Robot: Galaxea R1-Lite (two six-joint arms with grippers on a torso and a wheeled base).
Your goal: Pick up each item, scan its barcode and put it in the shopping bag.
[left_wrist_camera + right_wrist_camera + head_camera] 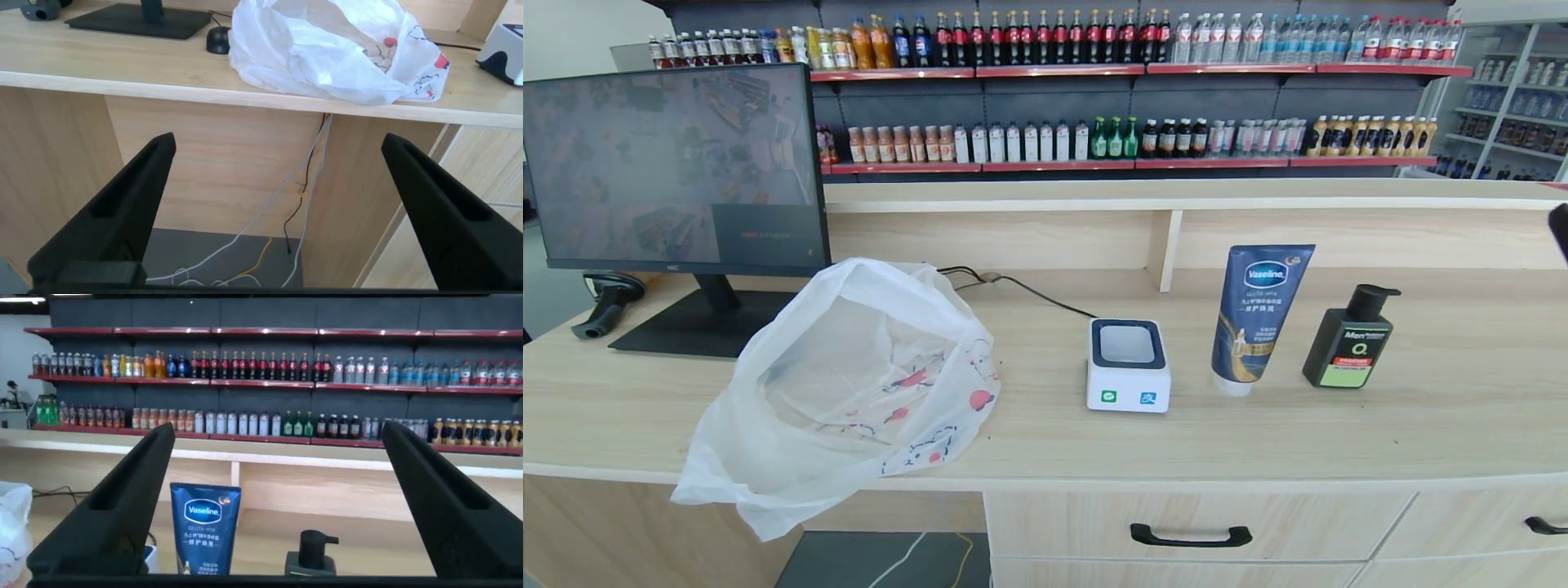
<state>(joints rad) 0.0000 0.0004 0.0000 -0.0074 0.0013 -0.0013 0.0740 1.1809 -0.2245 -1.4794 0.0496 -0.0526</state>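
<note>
Shopping bag, of thin white plastic with a red and black cartoon print, lies slumped on the left part of the wooden counter, its mouth gaping upward and one corner drooping over the front edge. Just to its right sits the small white barcode scanner, dark window facing up, with a black cable running from behind it toward the back of the counter. Right of the scanner the blue lotion tube stands on its cap, wide end up, and near it on the far side the dark green pump bottle stands upright; the two are apart and neither touches the scanner. Behind the bag a monitor stands on its flat base, and a black handheld scanner rests at the counter's left end. Shelves of bottled drinks line the back wall. The left gripper hangs below the counter top in front of its panel, under the bag, jaws spread wide and holding nothing. The right gripper is level with the tube and pump bottle and faces them from the front, jaws likewise wide apart and empty.
</note>
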